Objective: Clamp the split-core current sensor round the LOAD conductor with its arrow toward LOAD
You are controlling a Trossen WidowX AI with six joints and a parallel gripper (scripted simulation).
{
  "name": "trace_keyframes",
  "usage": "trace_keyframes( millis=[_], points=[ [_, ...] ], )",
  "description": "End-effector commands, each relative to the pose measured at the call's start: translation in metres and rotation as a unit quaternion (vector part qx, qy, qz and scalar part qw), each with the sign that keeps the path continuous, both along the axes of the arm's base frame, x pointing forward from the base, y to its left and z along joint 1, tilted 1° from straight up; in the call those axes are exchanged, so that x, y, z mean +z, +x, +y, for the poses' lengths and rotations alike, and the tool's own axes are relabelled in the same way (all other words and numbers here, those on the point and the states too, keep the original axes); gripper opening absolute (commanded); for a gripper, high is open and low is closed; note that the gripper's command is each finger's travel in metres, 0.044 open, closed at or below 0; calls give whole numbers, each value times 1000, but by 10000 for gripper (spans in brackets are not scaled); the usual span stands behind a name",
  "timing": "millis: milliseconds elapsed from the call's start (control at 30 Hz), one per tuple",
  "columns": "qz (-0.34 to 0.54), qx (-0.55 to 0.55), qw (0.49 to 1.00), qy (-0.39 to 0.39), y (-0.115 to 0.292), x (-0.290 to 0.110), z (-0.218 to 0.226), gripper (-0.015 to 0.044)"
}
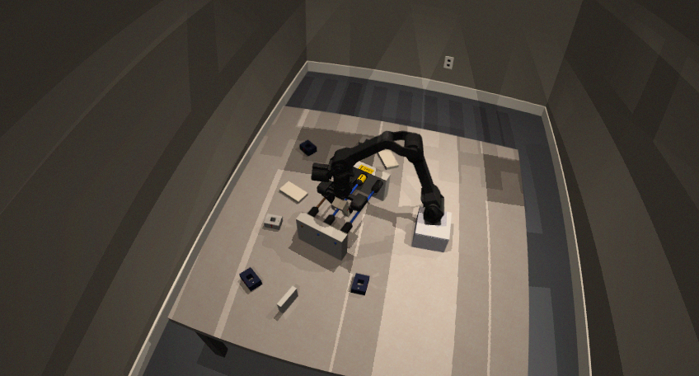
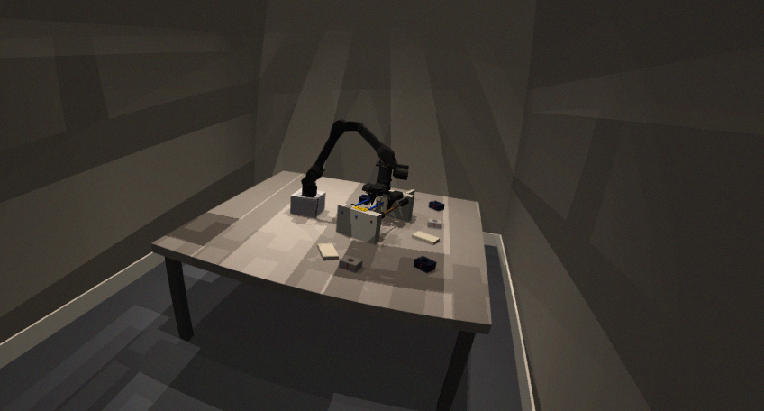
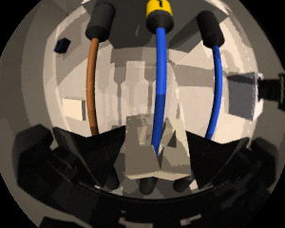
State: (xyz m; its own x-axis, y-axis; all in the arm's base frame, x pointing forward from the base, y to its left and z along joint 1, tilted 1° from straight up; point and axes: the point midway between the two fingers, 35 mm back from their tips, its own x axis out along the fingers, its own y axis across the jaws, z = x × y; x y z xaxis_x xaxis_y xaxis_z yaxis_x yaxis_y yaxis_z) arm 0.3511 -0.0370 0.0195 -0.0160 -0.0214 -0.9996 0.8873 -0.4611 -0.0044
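Observation:
The grey split-core current sensor (image 3: pixel 142 155) (image 1: pixel 341 205) sits round the middle blue conductor (image 3: pixel 161 76), which ends in a yellow collar (image 3: pixel 158 7) (image 1: pixel 362 178) under the yellow LOAD label (image 1: pixel 367 168). Its two halves are still open around the wire. My gripper (image 3: pixel 153 131) (image 1: pixel 337 195) (image 2: pixel 377 195) hangs over the fixture, its fingers against both sides of the sensor. A brown conductor (image 3: pixel 89 83) runs to the left and a second blue conductor (image 3: pixel 217 89) to the right. The arrow on the sensor does not show.
The conductors span two grey end blocks (image 1: pixel 321 235) (image 1: pixel 381 183) (image 2: pixel 358 222). Dark blue blocks (image 1: pixel 307 147) (image 1: pixel 250 279) (image 1: pixel 360 284), a small grey box (image 1: pixel 272 220) and beige slabs (image 1: pixel 293 191) (image 1: pixel 387 159) (image 1: pixel 287 297) lie around. The arm's base (image 1: pixel 432 231) stands to the right.

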Motion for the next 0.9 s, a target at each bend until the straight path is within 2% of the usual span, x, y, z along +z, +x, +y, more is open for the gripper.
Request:
trace_keyframes(
  millis=[0,33,200,867],
  points=[
    [-4,0,1000,-1,0,1,0,420],
    [-15,2,1000,-6,1,3,1,440],
    [-111,9,993,-39,2,23,8,440],
    [-139,10,989,-53,9,0,8,440]
  ],
)
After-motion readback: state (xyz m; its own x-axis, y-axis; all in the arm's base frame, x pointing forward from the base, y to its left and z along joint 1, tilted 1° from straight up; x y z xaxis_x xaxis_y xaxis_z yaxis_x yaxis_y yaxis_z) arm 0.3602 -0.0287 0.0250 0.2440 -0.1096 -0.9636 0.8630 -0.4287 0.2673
